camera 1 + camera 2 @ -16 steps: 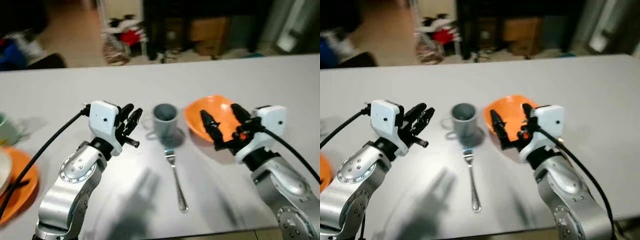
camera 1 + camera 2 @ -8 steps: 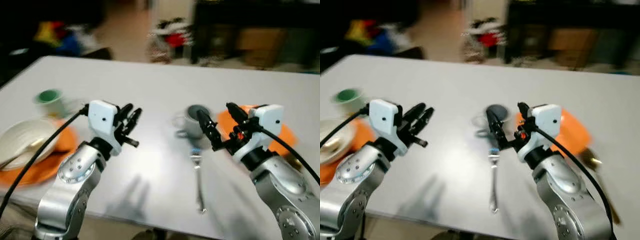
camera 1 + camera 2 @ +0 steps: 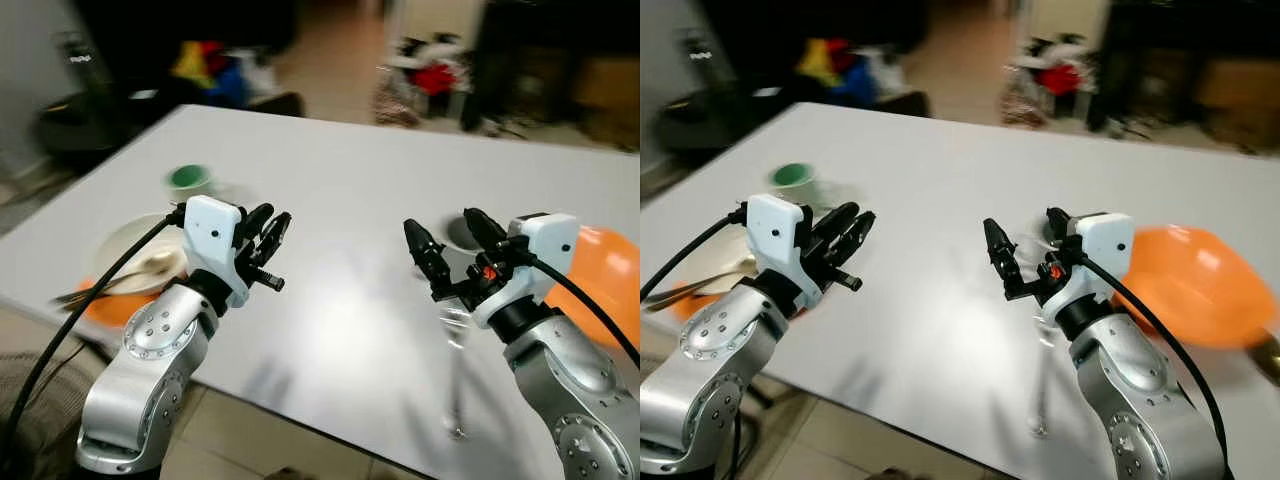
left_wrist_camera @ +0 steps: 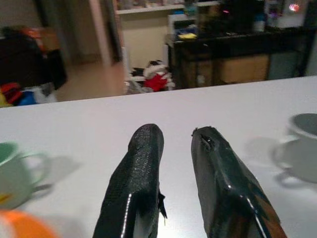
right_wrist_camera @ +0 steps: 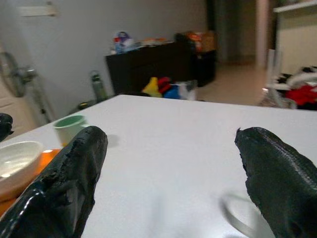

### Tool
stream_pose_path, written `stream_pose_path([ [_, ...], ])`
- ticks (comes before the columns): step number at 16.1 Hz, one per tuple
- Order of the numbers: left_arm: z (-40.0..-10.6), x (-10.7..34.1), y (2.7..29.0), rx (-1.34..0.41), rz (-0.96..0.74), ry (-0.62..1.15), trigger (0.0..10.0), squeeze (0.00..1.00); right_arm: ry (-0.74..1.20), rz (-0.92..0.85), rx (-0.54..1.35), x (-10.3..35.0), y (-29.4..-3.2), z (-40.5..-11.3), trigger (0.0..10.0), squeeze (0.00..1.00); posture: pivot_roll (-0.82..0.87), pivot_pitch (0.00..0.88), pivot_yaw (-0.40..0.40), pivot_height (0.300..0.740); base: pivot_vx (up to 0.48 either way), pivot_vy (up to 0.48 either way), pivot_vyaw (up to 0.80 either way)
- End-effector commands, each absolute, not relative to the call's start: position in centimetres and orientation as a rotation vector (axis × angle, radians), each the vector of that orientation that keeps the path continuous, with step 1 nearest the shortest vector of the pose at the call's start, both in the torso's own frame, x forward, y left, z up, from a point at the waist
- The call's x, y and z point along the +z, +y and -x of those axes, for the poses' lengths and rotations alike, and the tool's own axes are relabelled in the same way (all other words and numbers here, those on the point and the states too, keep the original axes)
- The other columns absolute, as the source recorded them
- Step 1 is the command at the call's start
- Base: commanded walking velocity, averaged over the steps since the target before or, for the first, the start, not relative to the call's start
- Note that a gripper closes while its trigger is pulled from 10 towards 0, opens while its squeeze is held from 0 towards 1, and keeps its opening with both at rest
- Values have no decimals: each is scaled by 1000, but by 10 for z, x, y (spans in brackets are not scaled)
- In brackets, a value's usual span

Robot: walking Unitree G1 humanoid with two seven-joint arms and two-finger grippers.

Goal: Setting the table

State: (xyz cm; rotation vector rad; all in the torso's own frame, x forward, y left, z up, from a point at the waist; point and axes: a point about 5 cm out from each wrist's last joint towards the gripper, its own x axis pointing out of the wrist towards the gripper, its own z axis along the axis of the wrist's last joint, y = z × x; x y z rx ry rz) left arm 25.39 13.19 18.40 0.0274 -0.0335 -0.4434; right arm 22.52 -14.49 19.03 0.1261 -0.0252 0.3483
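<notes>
Tableware lies spread across the long white table (image 3: 330,190). At its left side a white bowl (image 3: 135,250) with a metal spoon (image 3: 110,280) resting in it sits on a flat orange plate (image 3: 115,305), and a small green-rimmed cup (image 3: 187,181) stands just beyond them, farther from the robot. At the right side a grey mug (image 4: 302,146) stands partly hidden behind the right gripper (image 3: 445,240), with a round orange bowl (image 3: 1195,285) just to its right. A metal fork (image 3: 458,375) lies on the tabletop near the mug, on the robot's side, blurred, its handle pointing toward the near edge.

Both silver arms are raised above the table, well apart from each other. The left gripper (image 3: 268,238) hovers over bare tabletop to the right of the white bowl; its two black fingers (image 4: 136,183) are drawn near each other with only a narrow gap between them, and nothing is between them. The right gripper hovers above the table in front of the grey mug, its two black fingers (image 5: 69,183) spread wide; they hold nothing and touch nothing.

Beyond the far edge of the table the room is dark and blurred, with a dark cabinet (image 4: 237,54) and a heap of red and white things (image 4: 151,79) on the floor.
</notes>
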Motion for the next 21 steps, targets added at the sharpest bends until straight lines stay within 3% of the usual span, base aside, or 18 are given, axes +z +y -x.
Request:
stream_pose_path([
  [1, -254, 180, 139, -410, -44, -13, 10000, 0, -33, -131, 362, 192, -141, -226, 10000, 0, 26, 0, 76, 740, 0, 0, 800],
  [5, -252, 181, 138, -399, -24, -16, 10000, 0, -33, -136, 375, 192, -140, -228, 10000, 0, 43, 0, 57, 740, 0, 0, 800],
  [16, -253, 187, 143, -386, -18, -29, 10000, 0, -44, -134, 382, 194, -138, -233, 10000, 0, 59, 0, 52, 740, 0, 301, 800],
  [21, -254, 187, 146, -377, -24, -31, 10000, 0, -36, -176, 346, 191, -141, -236, 10000, 0, 67, 0, 46, 740, 0, 305, 0],
])
